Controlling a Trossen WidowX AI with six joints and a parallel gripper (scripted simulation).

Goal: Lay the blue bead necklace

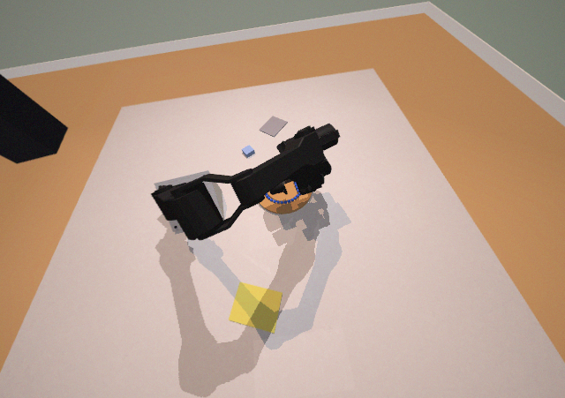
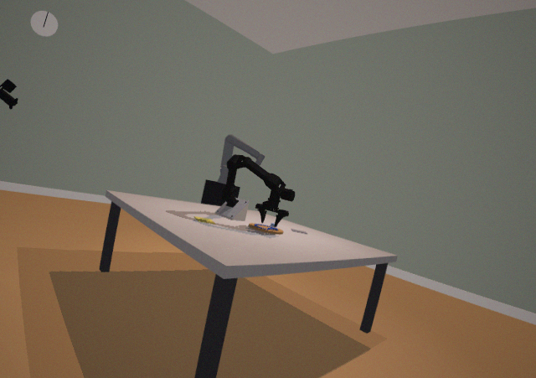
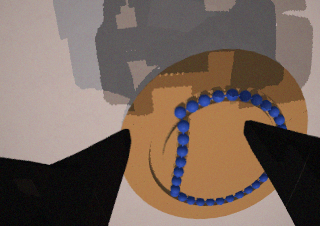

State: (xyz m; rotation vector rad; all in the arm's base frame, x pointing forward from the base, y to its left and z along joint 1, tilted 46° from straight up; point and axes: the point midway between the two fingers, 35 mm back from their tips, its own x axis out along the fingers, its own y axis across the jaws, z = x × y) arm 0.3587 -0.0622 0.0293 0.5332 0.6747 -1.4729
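The round orange-brown bead board (image 1: 285, 208) (image 3: 200, 212) lies flat on the table. The blue bead necklace (image 1: 282, 201) (image 3: 182, 139) lies on it. In the wrist view its top, right and bottom beads follow a curve, while its left side runs nearly straight, inside the bare groove arc, with a corner at top left and one at bottom left. My gripper (image 2: 269, 224) (image 3: 188, 132) is wide open and empty, low over the board. Its left finger is near the board's left edge; its right finger hides some right-side beads. The arm covers part of the board in the top view.
A small blue cube (image 1: 247, 151) and a flat mauve-grey tile (image 1: 274, 126) (image 2: 299, 231) lie beyond the arm in the top view. A flat yellow square (image 1: 246, 300) (image 2: 203, 220) lies nearer that camera. The arm's base stands left of the board there.
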